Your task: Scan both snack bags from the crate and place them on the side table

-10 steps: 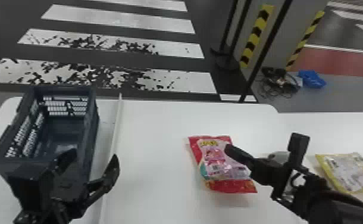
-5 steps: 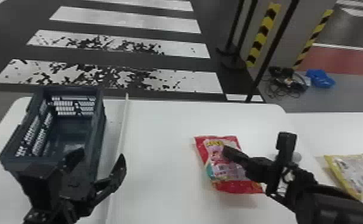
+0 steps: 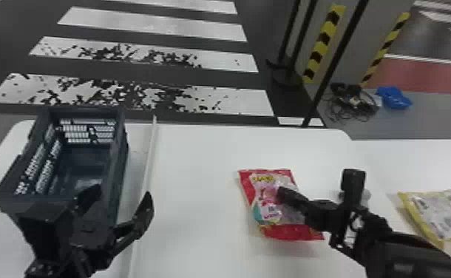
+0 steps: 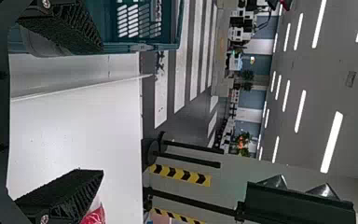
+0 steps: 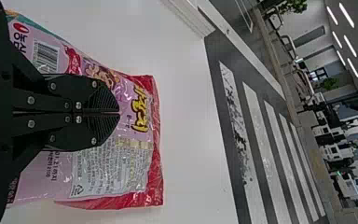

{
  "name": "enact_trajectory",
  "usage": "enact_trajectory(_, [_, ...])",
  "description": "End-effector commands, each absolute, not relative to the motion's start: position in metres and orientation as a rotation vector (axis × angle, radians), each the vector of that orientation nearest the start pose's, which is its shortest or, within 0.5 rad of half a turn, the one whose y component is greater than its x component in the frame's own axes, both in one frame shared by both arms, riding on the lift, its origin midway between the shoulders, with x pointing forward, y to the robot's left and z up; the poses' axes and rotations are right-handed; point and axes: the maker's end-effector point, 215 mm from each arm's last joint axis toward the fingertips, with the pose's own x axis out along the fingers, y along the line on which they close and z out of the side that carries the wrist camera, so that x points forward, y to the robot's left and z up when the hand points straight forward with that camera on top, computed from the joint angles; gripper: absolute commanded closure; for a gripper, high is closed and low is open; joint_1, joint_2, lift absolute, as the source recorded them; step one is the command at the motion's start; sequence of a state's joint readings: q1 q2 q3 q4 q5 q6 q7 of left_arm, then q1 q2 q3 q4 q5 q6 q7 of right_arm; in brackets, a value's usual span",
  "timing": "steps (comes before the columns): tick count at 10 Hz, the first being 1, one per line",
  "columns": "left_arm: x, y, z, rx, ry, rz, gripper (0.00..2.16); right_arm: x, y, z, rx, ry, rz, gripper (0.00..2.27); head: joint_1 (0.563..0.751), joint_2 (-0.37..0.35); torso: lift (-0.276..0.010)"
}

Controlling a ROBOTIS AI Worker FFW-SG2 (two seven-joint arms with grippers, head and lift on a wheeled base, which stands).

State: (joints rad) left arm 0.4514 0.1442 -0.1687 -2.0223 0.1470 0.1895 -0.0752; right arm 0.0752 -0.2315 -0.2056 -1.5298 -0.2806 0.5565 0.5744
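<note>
A red and pink snack bag (image 3: pixel 269 203) lies on the white table. Over it is my right gripper (image 3: pixel 283 193); in the right wrist view the gripper (image 5: pixel 119 113) has its fingers pressed together above the bag (image 5: pixel 135 163), with no part of the bag visible between them. The yellow snack bag (image 3: pixel 444 218) rests on the side table at the right. Beside the near right part of the dark crate (image 3: pixel 119 173) my left gripper (image 3: pixel 120 204) is open; its own wrist view shows the gripper (image 4: pixel 101 109) with nothing between its fingers, near the crate (image 4: pixel 158 46).
A thin white ridge (image 3: pixel 149 166) runs along the table just right of the crate. A small round grey object (image 3: pixel 365 196) stands partly behind my right gripper. Black posts (image 3: pixel 321 85) and a heap of cables (image 3: pixel 354 101) are beyond the table.
My right gripper has shifted left over the red and pink bag, which stays where it was on the table. The head view has shifted slightly. The left gripper keeps its place by the crate.
</note>
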Motion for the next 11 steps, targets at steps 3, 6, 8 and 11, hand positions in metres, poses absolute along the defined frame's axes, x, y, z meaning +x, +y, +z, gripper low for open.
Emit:
enact_trajectory(3, [0.438,0.128,-0.393,-0.079,0.216,-0.297,0.07,0.498,-0.312,-0.499,0.258,0.560,0.338,2.26,0.695,-0.202,-0.095])
enact_trajectory(6, [0.439,0.128,-0.392,-0.079,0.214,-0.299,0.07,0.495,-0.314,-0.494,0.262,0.552,0.337,2.26,0.695,-0.220,-0.095])
enact_trajectory(8, [0.439,0.127,-0.391,-0.079,0.213,-0.299,0.07,0.483,-0.305,-0.473,0.265,0.533,0.361,2.26,0.695,-0.220,-0.095])
enact_trajectory(11, [0.439,0.127,-0.391,-0.077,0.214,-0.299,0.07,0.471,-0.323,-0.454,0.259,0.504,0.331,2.26,0.695,-0.212,-0.095])
